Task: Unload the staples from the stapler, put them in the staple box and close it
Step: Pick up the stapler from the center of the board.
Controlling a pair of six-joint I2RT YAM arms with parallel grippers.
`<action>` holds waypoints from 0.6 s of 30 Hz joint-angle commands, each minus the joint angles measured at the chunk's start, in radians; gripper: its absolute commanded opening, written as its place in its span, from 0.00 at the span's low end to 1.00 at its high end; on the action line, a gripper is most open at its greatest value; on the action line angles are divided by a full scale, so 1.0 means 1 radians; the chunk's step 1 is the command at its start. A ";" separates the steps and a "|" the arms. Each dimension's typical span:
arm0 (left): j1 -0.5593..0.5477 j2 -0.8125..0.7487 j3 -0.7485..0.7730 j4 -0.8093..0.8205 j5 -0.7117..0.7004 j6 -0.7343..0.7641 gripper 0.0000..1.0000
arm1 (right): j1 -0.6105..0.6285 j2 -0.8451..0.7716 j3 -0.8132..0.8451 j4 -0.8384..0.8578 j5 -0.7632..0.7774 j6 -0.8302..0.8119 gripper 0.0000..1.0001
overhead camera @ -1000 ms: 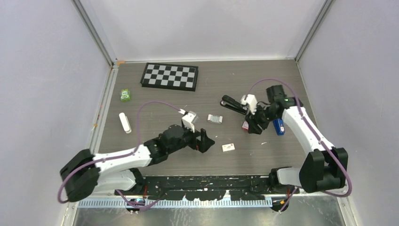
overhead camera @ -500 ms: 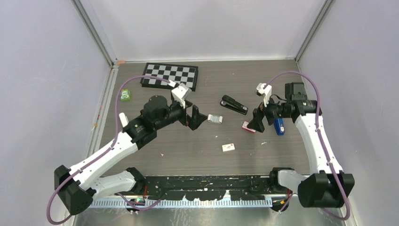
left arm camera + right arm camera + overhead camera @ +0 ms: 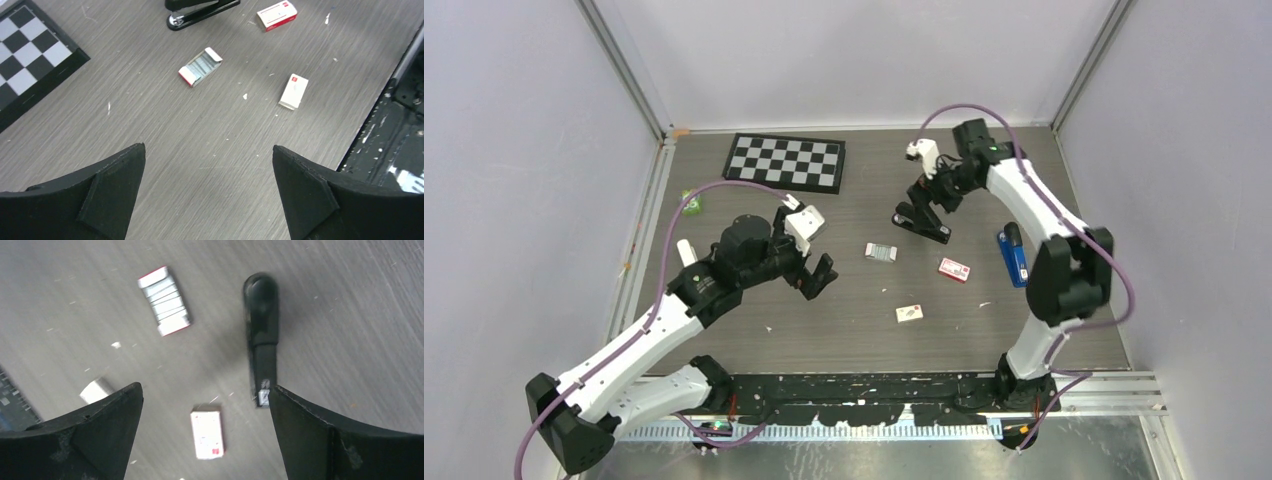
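Note:
A black stapler (image 3: 921,222) lies closed on the table right of centre; it also shows in the left wrist view (image 3: 200,7) and the right wrist view (image 3: 262,335). The staples (image 3: 881,252) are silvery ribbed strips lying side by side, seen in the left wrist view (image 3: 201,66) and the right wrist view (image 3: 165,301). My right gripper (image 3: 929,200) is open and empty, hovering well above the stapler's far side (image 3: 206,387). My left gripper (image 3: 817,278) is open and empty, left of the staples and above bare table (image 3: 208,147).
A red-and-white box (image 3: 954,269) and a small whitish box (image 3: 910,313) lie near the staples. A blue stapler (image 3: 1014,257) lies at the right. A chessboard (image 3: 786,161) is at the back, with a green object (image 3: 690,204) and a white stick (image 3: 686,252) at the left.
My right gripper has swung from beside the red-and-white box to above the black stapler. My left gripper reached toward the staples, then drew back to the near left, still empty.

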 commanded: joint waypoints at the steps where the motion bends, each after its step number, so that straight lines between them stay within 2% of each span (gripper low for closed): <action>1: 0.017 -0.028 -0.002 -0.010 -0.056 0.073 1.00 | 0.047 0.146 0.119 0.081 0.170 0.050 1.00; 4: 0.037 -0.018 0.001 -0.015 -0.046 0.077 1.00 | 0.074 0.253 0.196 0.108 0.238 0.065 0.98; 9: 0.057 -0.010 -0.004 -0.012 -0.026 0.078 1.00 | 0.082 0.386 0.313 0.086 0.239 0.087 0.87; 18: 0.062 -0.018 -0.010 -0.014 -0.032 0.088 1.00 | 0.111 0.435 0.310 0.071 0.186 0.055 0.66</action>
